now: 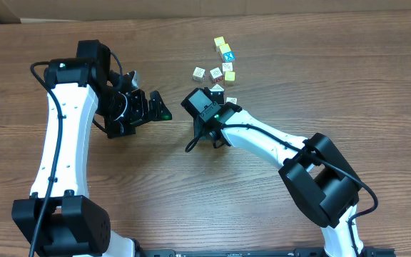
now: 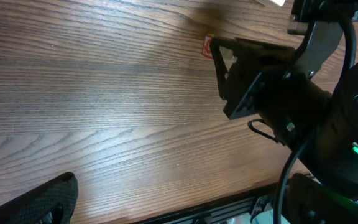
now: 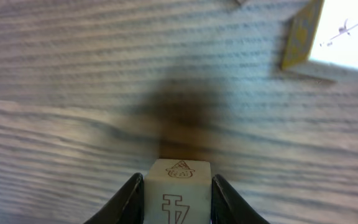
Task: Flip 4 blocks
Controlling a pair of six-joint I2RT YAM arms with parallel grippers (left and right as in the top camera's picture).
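Held block (image 3: 179, 202): pale wooden cube, sides equal, no long axis; printed face toward wrist camera; beside the loose cubes (image 1: 199, 73).
Right gripper (image 3: 178, 185): pinched held block on opposite sides.
Left gripper (image 1: 150, 102): spread wide, well apart.
Table (image 1: 120, 200): brown woodgrain.

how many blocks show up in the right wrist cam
2. One cream block sits between the right tool's fingers at bottom centre; one yellow-sided block lies at the top right, cut off by the edge. A sliver at the top edge may be a third.
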